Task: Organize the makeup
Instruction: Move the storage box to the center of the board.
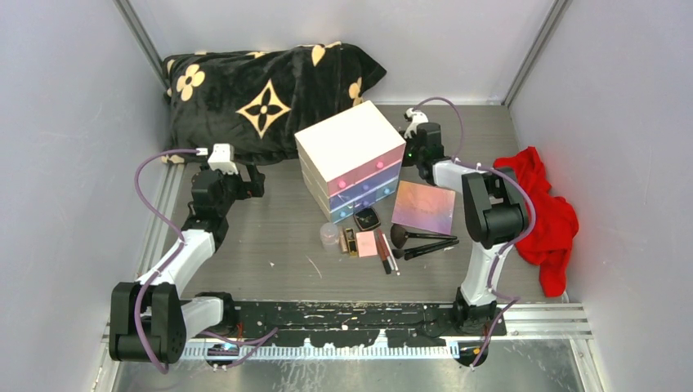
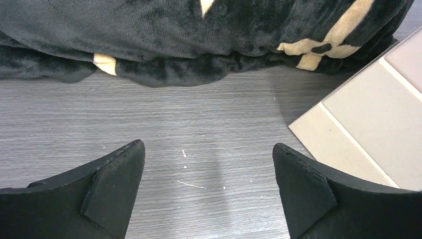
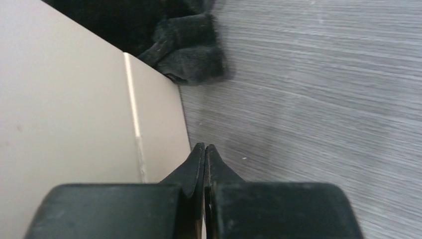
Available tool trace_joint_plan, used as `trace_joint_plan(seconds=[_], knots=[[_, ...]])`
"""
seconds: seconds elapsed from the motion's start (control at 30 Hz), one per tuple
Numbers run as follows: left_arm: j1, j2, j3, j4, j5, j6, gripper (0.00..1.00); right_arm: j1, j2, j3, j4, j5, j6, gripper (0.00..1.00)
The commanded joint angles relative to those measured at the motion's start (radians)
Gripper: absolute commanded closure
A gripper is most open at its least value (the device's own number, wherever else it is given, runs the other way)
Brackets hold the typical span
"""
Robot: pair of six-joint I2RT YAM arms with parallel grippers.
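The makeup lies in a cluster in front of the white chest [image 1: 350,155]: an iridescent pink palette [image 1: 423,207], two black-handled brushes [image 1: 425,242], a black compact [image 1: 367,218], a pink compact [image 1: 365,243], a small clear jar [image 1: 330,235] and slim tubes [image 1: 386,253]. My left gripper [image 1: 253,181] is open and empty, left of the chest, well above bare table [image 2: 208,144]. My right gripper [image 1: 410,133] is shut on nothing, beside the chest's right rear side [image 3: 204,146]. No makeup shows in either wrist view.
A black blanket with tan flowers [image 1: 261,90] lies at the back, behind the chest; it also shows in the left wrist view [image 2: 199,30] and the right wrist view [image 3: 189,55]. A red cloth [image 1: 543,212] lies at the right. Walls close in on both sides.
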Motion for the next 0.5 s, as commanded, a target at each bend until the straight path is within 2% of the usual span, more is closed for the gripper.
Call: trace_joint_plan(seconds=[0.0, 0.47], knots=[[-0.005, -0.011, 0.016, 0.039, -0.005, -0.009, 0.00, 0.063, -0.011, 0.035, -0.013, -0.023, 0.015, 0.98], [-0.005, -0.003, 0.011, 0.044, 0.003, -0.025, 0.00, 0.205, 0.108, 0.222, -0.108, 0.031, 0.020, 0.98]])
